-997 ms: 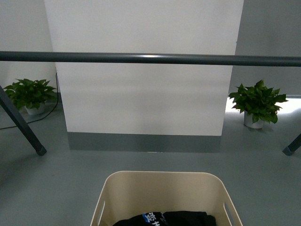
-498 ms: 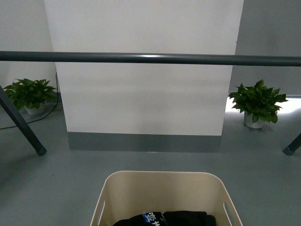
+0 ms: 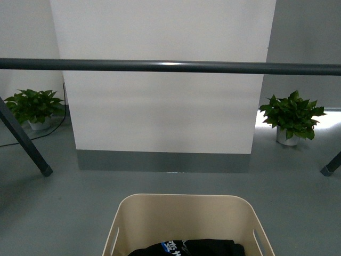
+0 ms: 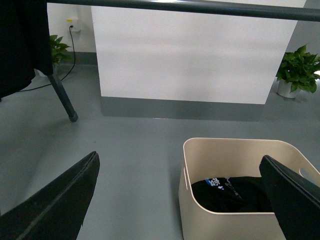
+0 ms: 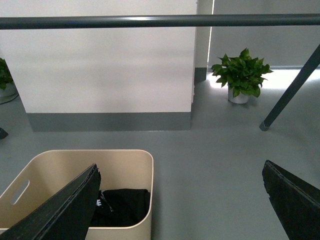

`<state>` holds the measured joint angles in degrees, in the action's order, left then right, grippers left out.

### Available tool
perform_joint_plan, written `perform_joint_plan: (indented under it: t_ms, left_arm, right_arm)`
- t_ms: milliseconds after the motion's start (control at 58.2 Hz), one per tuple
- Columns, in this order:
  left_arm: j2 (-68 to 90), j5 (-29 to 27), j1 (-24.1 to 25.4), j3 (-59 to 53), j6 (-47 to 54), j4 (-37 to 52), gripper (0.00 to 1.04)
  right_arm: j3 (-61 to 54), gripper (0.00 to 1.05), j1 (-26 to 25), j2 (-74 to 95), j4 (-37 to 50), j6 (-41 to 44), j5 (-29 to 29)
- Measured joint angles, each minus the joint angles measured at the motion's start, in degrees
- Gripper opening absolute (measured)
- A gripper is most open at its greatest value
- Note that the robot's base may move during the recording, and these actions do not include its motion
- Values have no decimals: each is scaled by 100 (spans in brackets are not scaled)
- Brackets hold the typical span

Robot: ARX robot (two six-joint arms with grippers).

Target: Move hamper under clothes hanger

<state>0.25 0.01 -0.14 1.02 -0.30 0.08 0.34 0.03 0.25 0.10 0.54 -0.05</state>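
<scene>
The cream-beige hamper [image 3: 184,213] stands on the grey floor at the bottom middle of the front view, a black garment [image 3: 186,248] inside it. It also shows in the left wrist view [image 4: 235,152] and the right wrist view [image 5: 120,165]. The clothes hanger rail [image 3: 170,66] runs across the view, farther off than the hamper, on slanted legs [image 3: 26,141]. My left gripper [image 4: 182,200] is open, its jaws wide apart short of the hamper. My right gripper [image 5: 182,205] is open, its jaws apart short of the hamper. Neither arm shows in the front view.
A white wall panel [image 3: 160,106] with a grey base stands behind the rail. Potted plants sit on the floor at left [image 3: 33,106] and right [image 3: 290,116]. A black garment [image 4: 22,45] hangs from the rail at the left in the left wrist view.
</scene>
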Motion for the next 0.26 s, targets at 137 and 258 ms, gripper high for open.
perform_joint_plan:
  t_ms: [137,258]
  left_arm:
    - [0,0,0,0,0,0,98]
    - [0,2,0,0,0,0,98]
  right_arm:
    - [0,97,0,0,0,0,0]
    - [0,97,0,0,0,0,0]
